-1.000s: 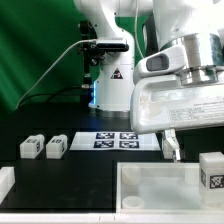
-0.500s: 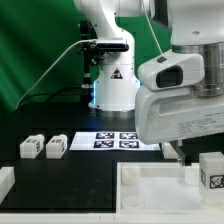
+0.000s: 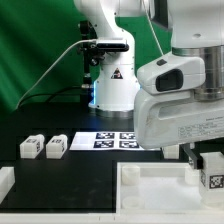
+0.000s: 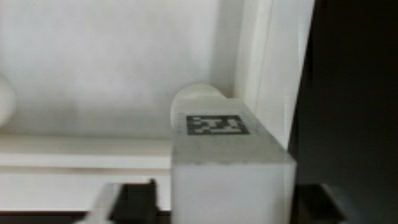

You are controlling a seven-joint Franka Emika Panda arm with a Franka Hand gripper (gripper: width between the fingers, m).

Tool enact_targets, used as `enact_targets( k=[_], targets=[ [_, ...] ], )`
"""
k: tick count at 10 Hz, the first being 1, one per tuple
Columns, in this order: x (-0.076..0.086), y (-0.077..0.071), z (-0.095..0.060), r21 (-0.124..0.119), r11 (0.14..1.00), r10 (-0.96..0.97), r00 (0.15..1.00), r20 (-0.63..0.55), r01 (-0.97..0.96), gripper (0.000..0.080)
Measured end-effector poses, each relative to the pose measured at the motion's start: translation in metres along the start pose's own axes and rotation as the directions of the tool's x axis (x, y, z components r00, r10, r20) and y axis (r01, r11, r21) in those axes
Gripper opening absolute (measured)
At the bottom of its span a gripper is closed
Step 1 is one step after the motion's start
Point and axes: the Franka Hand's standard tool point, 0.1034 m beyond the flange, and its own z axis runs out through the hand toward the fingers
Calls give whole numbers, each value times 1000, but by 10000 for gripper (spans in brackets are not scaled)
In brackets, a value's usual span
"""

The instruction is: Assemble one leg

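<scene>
A white leg [image 3: 212, 171] with a black-and-white tag stands upright on the front right corner of the large white panel [image 3: 150, 186]. My gripper [image 3: 203, 162] has come down over it. One dark finger [image 3: 193, 159] shows just to the exterior view's left of the leg. In the wrist view the leg [image 4: 228, 150] fills the middle. My gripper [image 4: 226, 203] straddles it with the jaws open, a dark finger [image 4: 135, 204] on either side and only a narrow gap to the leg. Two more legs [image 3: 30, 147] [image 3: 55, 147] lie on the black table at the left.
The marker board [image 3: 115, 140] lies flat in the middle of the table behind the panel. A white part [image 3: 5, 183] sits at the front left edge. The robot base [image 3: 110, 80] stands at the back against a green backdrop.
My gripper has moved toward the exterior view's right and downward, from beside the marker board to around the upright leg. The leg has not moved.
</scene>
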Motion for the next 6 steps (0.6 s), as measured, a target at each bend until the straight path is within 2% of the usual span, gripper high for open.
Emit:
enact_targets(
  k=[3, 4, 5, 6],
  targets=[
    [2, 0, 0, 4, 996, 89, 996, -22, -89, 290],
    [1, 1, 0, 14, 981, 194, 979, -61, -193, 290],
    [0, 2, 1, 50, 916, 401, 912, -89, -398, 290],
    [-2, 3, 1, 93, 802, 598, 795, -103, -590, 290]
  ],
)
